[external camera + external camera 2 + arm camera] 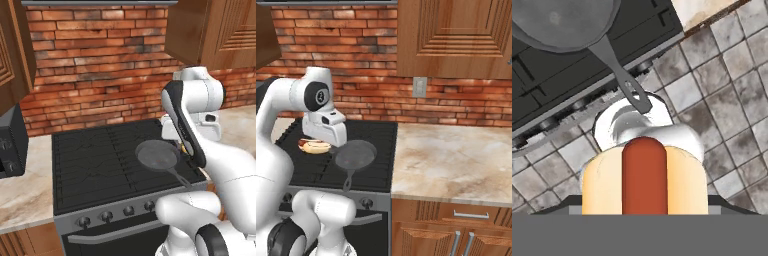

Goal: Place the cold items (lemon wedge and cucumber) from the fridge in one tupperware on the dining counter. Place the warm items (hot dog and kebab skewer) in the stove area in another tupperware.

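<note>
My fingers stand wide around the hot dog (643, 181), a smooth red-brown sausage in a pale, rounded bun at six o'clock in my hand view. The grey round skillet (559, 20) lies at eleven o'clock.

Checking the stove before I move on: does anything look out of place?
Yes. The pan's handle sticks out past the stove's front edge. The hot dog sits between the gripper's fingers.
</note>
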Controlling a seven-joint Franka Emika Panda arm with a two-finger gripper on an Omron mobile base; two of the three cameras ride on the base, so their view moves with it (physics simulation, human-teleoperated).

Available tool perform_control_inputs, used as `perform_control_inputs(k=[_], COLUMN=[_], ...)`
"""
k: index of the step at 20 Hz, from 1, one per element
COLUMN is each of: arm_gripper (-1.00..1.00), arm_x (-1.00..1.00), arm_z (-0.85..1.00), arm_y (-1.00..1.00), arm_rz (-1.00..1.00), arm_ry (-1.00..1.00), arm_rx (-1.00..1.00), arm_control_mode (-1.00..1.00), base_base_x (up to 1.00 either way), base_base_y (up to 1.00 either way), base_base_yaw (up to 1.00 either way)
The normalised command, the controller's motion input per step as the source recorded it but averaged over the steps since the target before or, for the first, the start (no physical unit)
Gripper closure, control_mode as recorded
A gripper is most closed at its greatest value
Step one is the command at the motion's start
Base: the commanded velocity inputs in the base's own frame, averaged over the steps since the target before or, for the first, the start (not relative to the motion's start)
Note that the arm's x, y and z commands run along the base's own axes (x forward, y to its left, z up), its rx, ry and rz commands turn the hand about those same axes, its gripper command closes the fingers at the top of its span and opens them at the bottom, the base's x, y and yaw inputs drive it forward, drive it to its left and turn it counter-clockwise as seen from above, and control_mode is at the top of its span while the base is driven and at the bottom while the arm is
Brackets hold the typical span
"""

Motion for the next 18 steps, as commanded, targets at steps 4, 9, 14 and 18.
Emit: perform_control_inputs(k=[4,9,14,18], arm_gripper=[1.0,1.0,1.0,1.0], arm_x=[-0.58,-0.06,0.0,-0.21], arm_z=[-0.1,-0.17,0.0,0.0], arm_y=[-0.03,-0.08,0.0,0.0], arm_rz=[-0.04,-0.01,0.0,0.0], arm_ry=[0.03,0.01,0.0,0.0], arm_rx=[0.0,0.0,0.0,0.0], arm_control_mode=[-1.0,-1.0,-1.0,-1.0], base_base_x=[0.0,0.0,0.0,0.0], base_base_y=[0.0,0.0,0.0,0.0], base_base_yaw=[0.0,0.0,0.0,0.0])
